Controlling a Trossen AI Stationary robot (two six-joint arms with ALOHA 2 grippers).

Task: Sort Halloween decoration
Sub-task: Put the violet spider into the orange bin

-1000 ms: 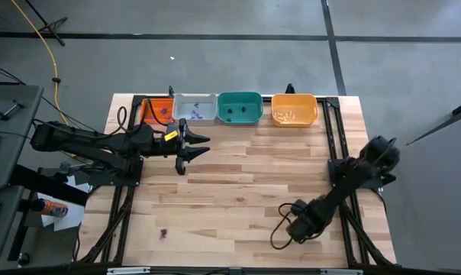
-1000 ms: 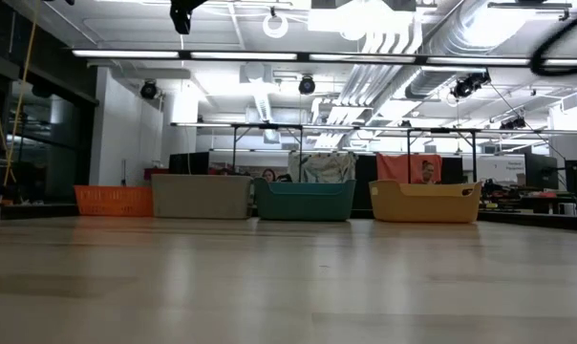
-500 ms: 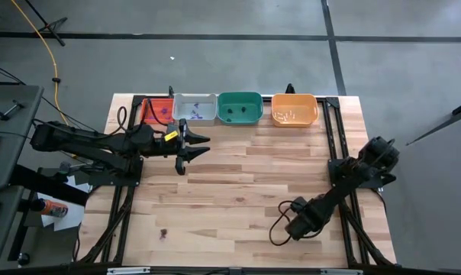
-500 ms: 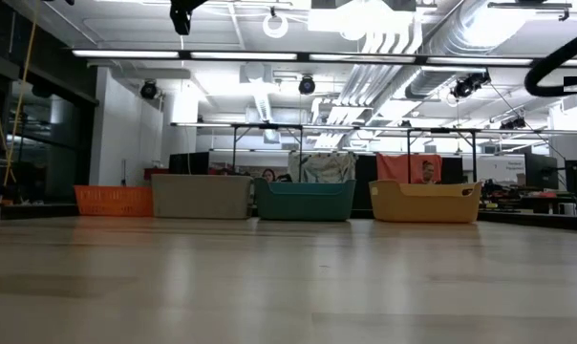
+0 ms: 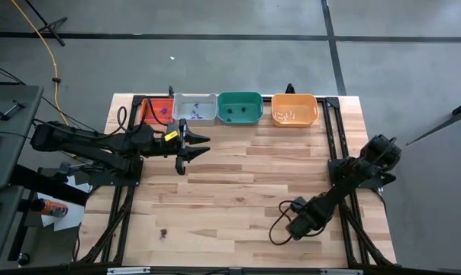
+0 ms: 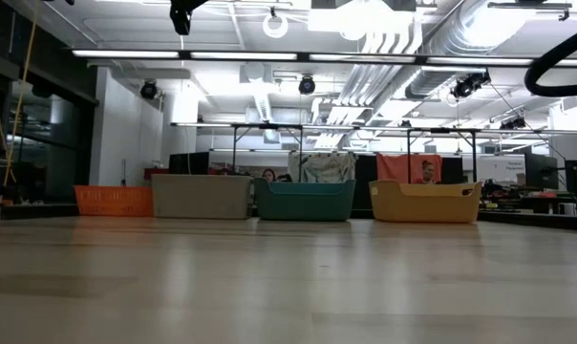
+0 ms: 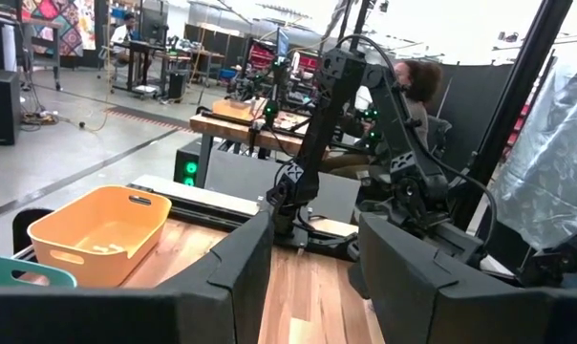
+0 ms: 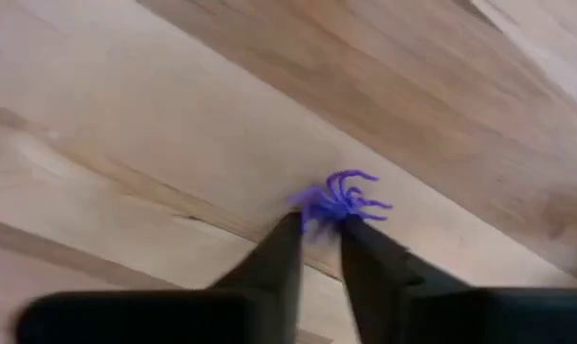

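The right gripper [image 8: 317,234] has just narrowed its fingers onto a purple spider trinket [image 8: 338,201] lying on the table [image 5: 238,183], well apart from the orange tray [image 5: 294,109]; the pinch appears under way, not complete. The left gripper [image 5: 192,147] waits near the grey tray [image 5: 194,108], fingers apart, empty.

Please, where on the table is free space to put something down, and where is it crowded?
The middle of the table, between the left gripper and the right gripper, is bare wood. A purple trinket marks the near left part. The far edge is crowded: red tray, grey tray, green tray, orange tray.
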